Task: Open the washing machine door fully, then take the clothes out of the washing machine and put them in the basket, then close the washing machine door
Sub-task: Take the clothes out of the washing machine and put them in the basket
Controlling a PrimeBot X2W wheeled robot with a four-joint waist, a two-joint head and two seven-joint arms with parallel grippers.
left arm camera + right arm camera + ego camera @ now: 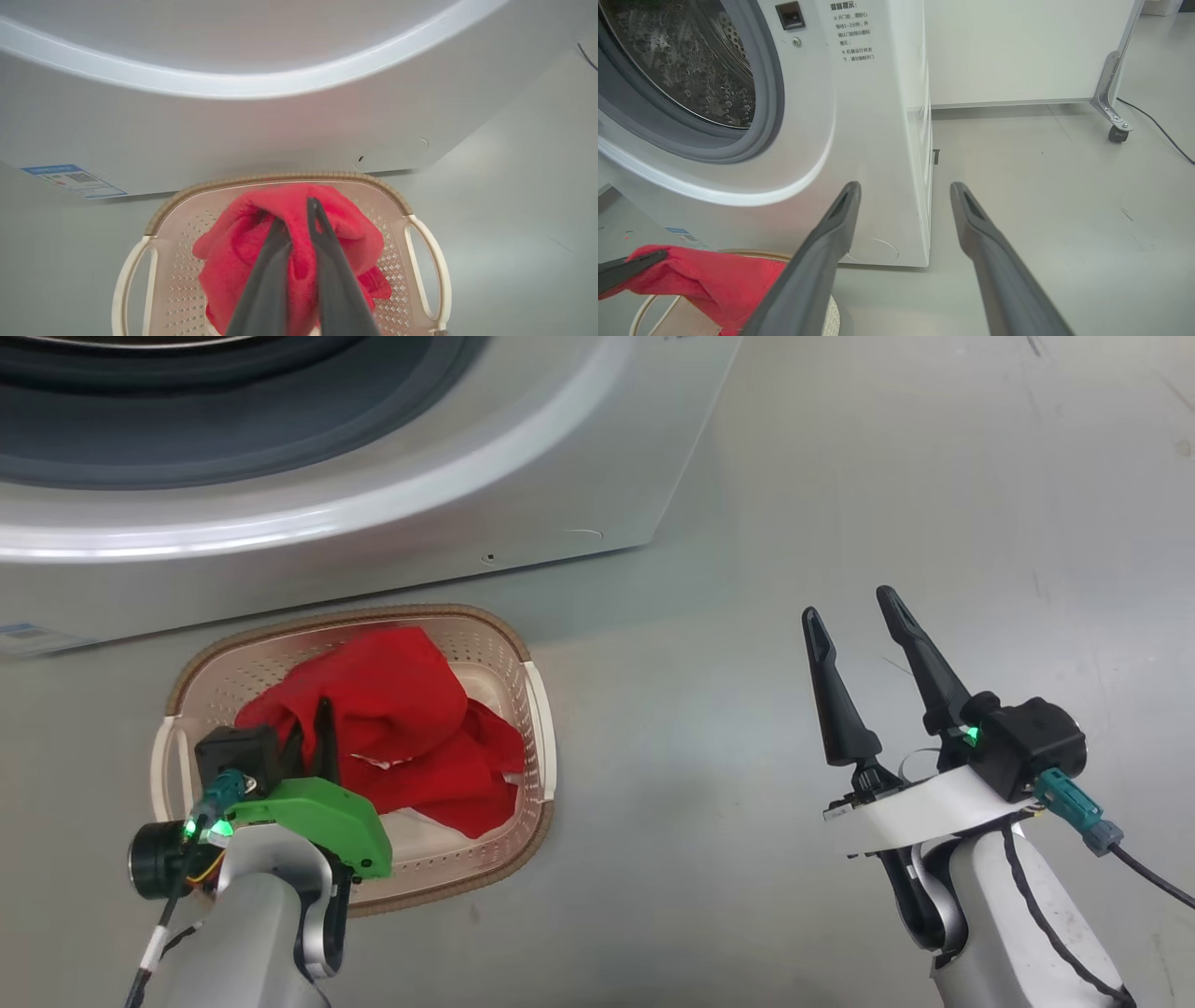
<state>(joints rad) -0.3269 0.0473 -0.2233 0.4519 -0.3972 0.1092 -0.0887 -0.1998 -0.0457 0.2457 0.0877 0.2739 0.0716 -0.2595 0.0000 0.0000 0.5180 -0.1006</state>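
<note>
My left fingers point(322, 233) pinch the red clothes point(401, 700), which slump into the basket point(509, 639) on the floor point(709, 756), just in front of the washing machine point(420, 532). My right fingers point(834, 691) stand spread wide, well apart from the basket.

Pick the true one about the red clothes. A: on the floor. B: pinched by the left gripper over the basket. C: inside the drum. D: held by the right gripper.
B: the left gripper is shut on the clothes over the basket; the right gripper is open.
</note>
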